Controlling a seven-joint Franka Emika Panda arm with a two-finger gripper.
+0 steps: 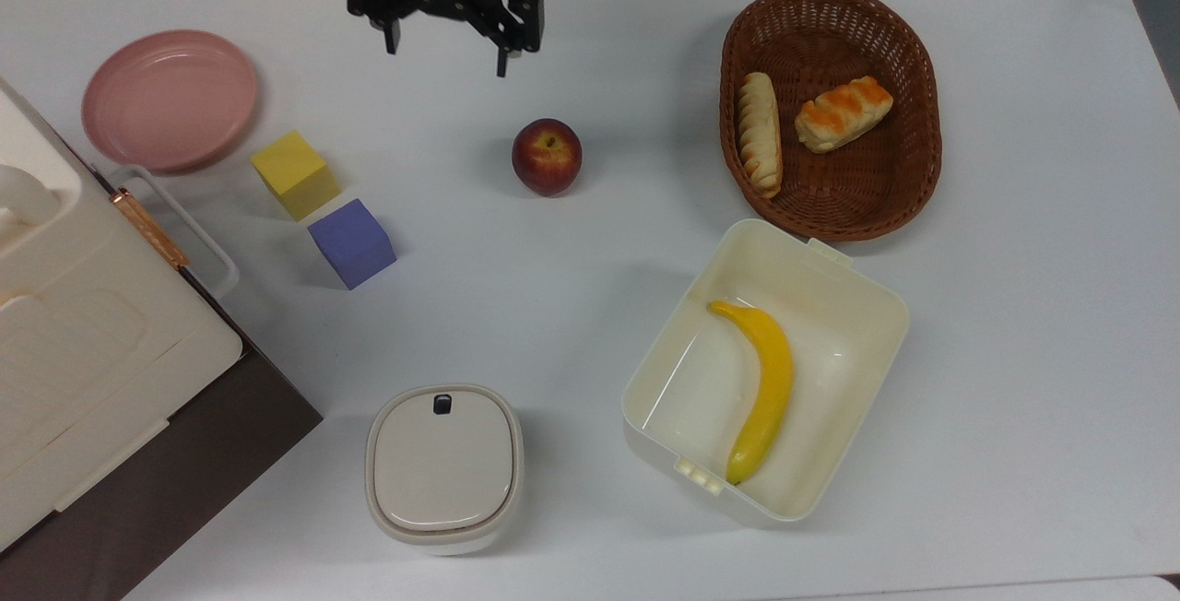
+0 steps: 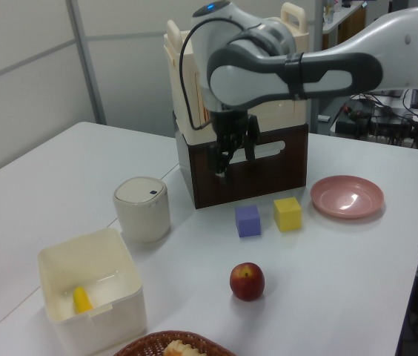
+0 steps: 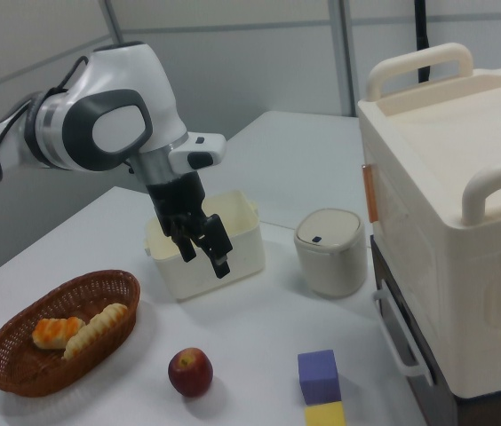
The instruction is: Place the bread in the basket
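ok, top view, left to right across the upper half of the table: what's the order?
pink plate → yellow cube → gripper, open and empty → apple → bread → chunkier roll, both rolls lying in the basket.

- Readable text, labels, brands, numbers, signs: none found on any item or surface in the top, left or right views.
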